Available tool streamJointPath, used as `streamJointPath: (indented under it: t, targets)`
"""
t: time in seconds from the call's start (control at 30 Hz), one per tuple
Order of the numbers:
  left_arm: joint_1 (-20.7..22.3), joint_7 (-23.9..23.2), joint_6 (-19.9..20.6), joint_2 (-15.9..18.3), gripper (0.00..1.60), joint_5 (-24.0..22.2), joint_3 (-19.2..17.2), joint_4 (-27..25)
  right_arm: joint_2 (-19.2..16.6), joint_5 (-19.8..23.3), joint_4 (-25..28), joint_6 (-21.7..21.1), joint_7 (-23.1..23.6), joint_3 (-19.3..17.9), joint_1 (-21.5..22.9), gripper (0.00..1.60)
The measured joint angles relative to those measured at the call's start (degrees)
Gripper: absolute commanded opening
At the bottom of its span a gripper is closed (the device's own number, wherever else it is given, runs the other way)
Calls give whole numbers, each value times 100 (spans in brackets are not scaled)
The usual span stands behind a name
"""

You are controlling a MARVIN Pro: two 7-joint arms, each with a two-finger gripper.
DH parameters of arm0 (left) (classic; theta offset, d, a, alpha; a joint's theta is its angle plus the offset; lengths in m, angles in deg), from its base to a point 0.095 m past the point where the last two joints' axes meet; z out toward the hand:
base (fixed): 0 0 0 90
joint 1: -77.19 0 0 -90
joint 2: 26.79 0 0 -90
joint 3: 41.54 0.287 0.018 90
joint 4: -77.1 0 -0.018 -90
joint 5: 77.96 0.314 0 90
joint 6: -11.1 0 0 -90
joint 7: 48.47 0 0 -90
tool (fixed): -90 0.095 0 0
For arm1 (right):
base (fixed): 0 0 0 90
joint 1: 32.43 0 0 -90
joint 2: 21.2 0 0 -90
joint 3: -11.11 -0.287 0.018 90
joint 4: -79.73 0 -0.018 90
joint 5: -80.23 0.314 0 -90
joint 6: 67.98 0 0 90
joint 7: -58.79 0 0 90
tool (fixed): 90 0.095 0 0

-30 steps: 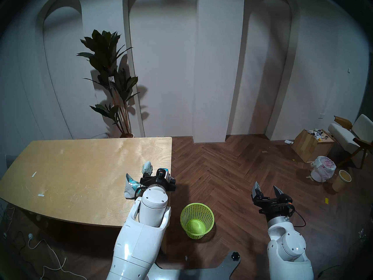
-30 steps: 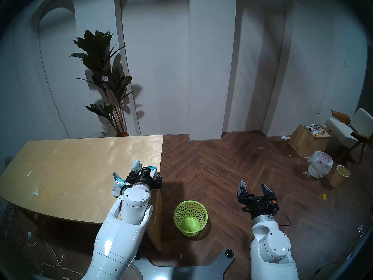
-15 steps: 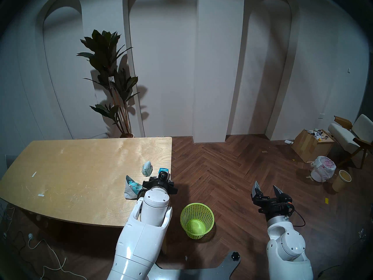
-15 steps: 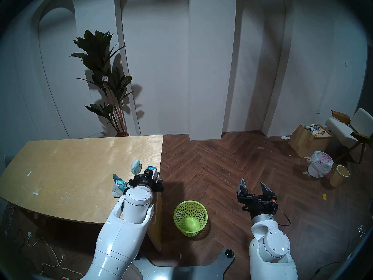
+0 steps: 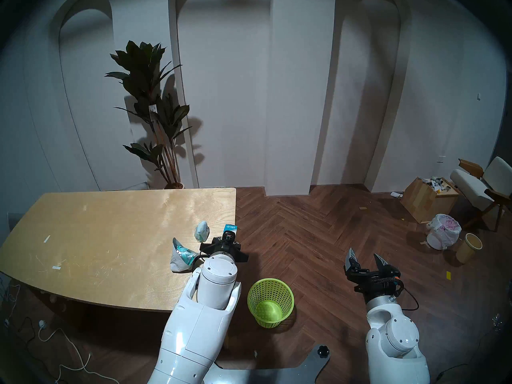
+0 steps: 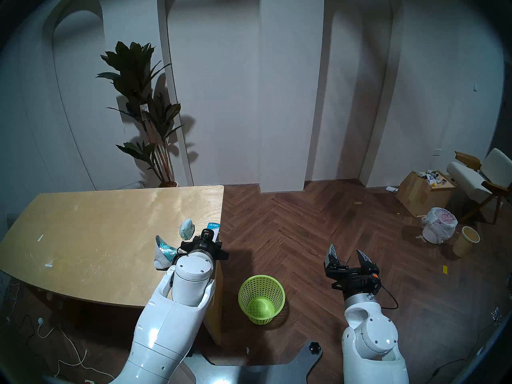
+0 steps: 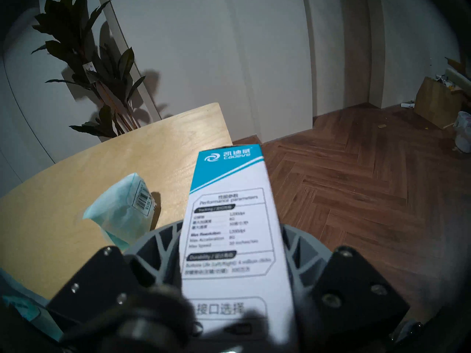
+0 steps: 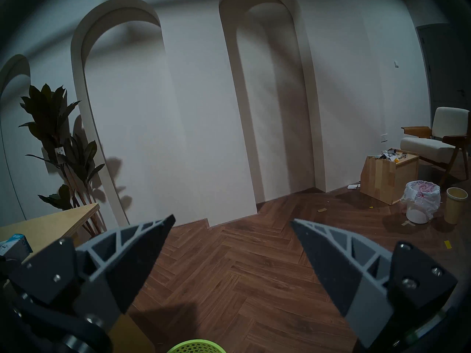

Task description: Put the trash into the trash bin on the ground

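The pale wooden surface (image 5: pixel 110 236) fills the left of the head views, its right edge meeting the dark herringbone floor (image 5: pixel 318 231). On that floor, just right of the surface's near corner, stands the lime-green mesh trash bin (image 5: pixel 270 301), upright and with nothing visible inside.

The left hand (image 5: pixel 228 240) sits at the surface's right edge, pointing forward and a little downward. In the left wrist view its grey fingers (image 7: pixel 163 245) press against both long sides of the white carton with teal print (image 7: pixel 229 230), so the hand is closed partway around the carton and has hold of it. The carton runs straight out from between the fingers, its teal end (image 5: pixel 230 227) sticking out past the fingertips and over the surface's edge. The bin lies nearer the robot and to the right of this hand.

The right hand (image 5: pixel 367 260) hangs over bare floor, well to the right of the bin, its two fingers spread wide with nothing between them.

The wrinkly silver-white bag (image 5: pixel 181 257) lies on the surface just left of the left wrist. The pale mint packet (image 5: pixel 201 231) rests a little farther out, just left of the carton; whether they touch is unclear.
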Motion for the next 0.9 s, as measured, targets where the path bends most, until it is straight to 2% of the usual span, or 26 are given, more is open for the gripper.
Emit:
streamJointPath:
  t: [0.2,0.57,0.9]
  targets:
    - [169,8,-62,8,0,-60,278,96,0,-1,-1,0,9,-1,2,160]
    - [726,-166,-320,-105,0,-339,714,731,0,-1,-9,0,26,-4,10,160]
    - [1261,-260,-614,-288,0,-361,931,1583,0,-1,-12,0,41,-38,14,160]
